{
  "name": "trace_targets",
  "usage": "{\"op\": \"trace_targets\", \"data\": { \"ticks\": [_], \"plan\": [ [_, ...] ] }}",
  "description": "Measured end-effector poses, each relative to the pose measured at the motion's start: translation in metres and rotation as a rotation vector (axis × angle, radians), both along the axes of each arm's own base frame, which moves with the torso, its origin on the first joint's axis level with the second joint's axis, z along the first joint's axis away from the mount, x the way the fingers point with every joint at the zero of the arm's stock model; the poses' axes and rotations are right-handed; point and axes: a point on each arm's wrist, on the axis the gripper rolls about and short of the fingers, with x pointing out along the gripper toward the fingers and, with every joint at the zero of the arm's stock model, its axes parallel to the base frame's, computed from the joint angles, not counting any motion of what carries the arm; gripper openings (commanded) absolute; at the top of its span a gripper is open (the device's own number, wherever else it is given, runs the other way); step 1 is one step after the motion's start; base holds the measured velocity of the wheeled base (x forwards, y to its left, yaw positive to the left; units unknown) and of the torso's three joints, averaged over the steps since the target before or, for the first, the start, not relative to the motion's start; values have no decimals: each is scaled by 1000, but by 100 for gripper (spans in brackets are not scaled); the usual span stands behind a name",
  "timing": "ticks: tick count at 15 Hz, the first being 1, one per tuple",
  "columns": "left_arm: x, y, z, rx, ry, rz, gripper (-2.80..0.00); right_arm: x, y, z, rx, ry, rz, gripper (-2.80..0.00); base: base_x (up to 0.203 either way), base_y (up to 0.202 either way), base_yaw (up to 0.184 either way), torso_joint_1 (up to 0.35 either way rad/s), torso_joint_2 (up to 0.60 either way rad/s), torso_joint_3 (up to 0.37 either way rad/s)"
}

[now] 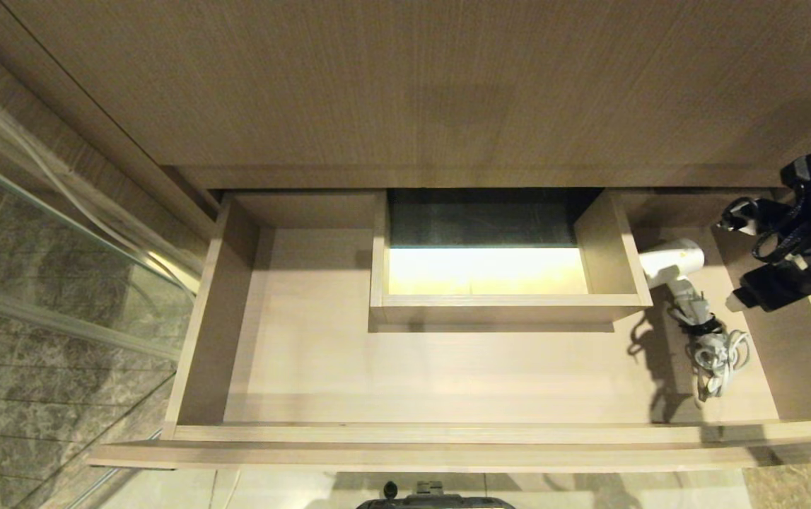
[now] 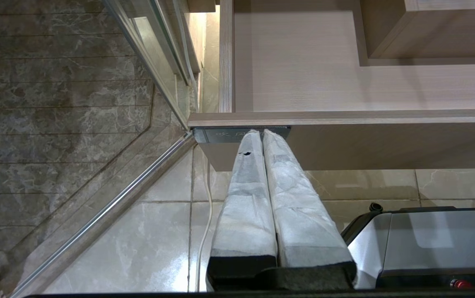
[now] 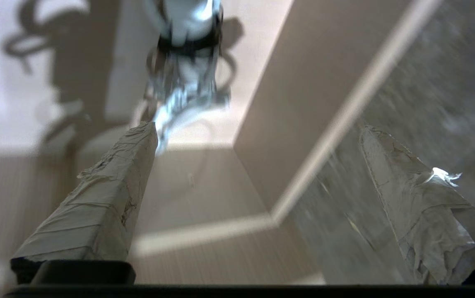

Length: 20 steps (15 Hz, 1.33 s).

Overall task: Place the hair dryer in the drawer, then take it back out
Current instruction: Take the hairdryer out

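You're at the take-it-back-out step: the hair dryer (image 1: 674,263) lies at 3 o'clock in the open drawer (image 1: 193,339), the right gripper (image 1: 737,261) hangs beside it, fingers (image 3: 109,198) spread and empty, so bring them down around its handle.

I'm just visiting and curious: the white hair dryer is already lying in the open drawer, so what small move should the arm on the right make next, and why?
Probably bring the open right end effector in over the hair dryer. It lies in the drawer near the right wall, untouched, with the arm off to its right, so taking it back out appears to be what's left.
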Motion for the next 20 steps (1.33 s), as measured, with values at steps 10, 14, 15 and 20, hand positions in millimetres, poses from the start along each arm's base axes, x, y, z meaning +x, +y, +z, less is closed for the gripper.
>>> {"op": "trace_targets", "data": {
  "ticks": [10,14,15,20],
  "plan": [
    [0,0,0,0,0,0,-280,68,-12,-67,120,15,62,0,0,0,0,0,0,0],
    [0,0,0,-1,0,0,-280,78,-14,-81,132,0,77,0,0,0,0,0,0,0],
    [0,0,0,0,0,0,-280,80,-14,-83,143,-3,87,0,0,0,0,0,0,0],
    [0,0,0,-1,0,0,-280,90,-15,-90,192,-16,132,0,0,0,0,0,0,0]
  ]
}}
